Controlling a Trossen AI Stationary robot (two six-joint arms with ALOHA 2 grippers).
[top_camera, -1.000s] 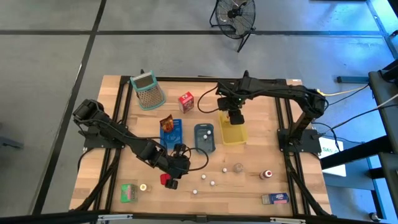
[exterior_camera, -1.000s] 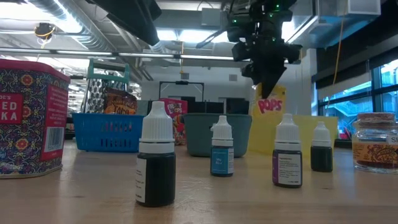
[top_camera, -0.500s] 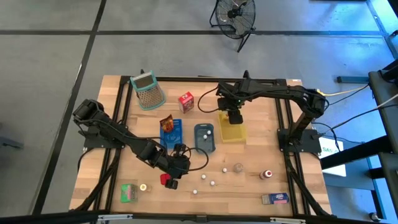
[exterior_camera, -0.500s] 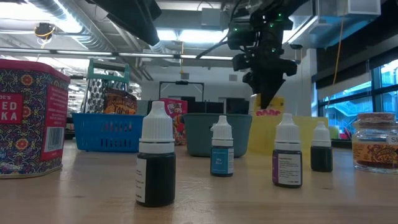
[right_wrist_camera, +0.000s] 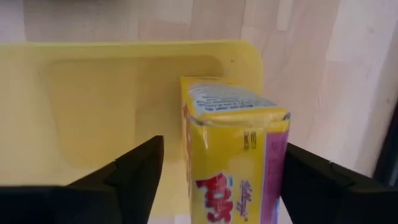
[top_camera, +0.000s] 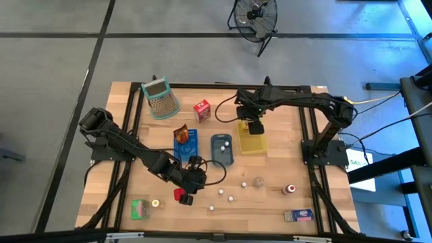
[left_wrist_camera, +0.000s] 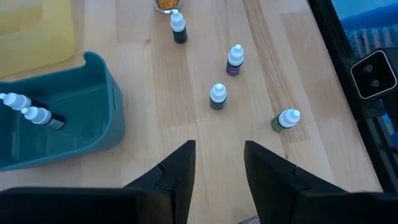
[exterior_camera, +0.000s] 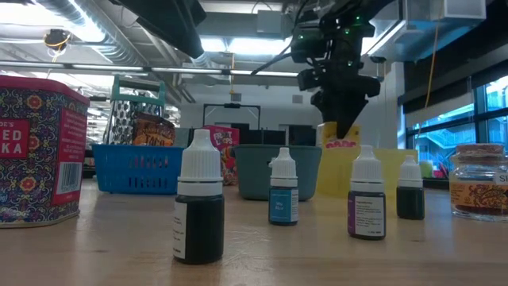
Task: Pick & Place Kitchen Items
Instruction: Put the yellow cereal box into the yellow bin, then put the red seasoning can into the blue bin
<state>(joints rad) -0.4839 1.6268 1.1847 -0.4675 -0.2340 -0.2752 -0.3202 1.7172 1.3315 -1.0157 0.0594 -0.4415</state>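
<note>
A yellow carton marked "Pops" stands upright on its bottom end in the yellow tray. My right gripper is open and points down over it, one finger on either side; in the low view the gripper covers the top of the carton. Nearer the front, my left gripper hangs open and tilted above the wood with nothing between its fingers. It is just beside the red tin. Several white-capped dropper bottles stand on the table. My right gripper has one finger plainly apart from the carton's side. The other finger stands right at the carton's far side, and I cannot tell whether it touches. The carton stands on the tray, upright.
The grey-blue tray holds two dropper bottles. A blue tray holds a brown packet. The box grater and a red carton stand at the back; a green carton, blue carton and small jar near the front.
My right gripper has come down a little with the yellow carton, which now sits lower, in the yellow tray, still upright.
</note>
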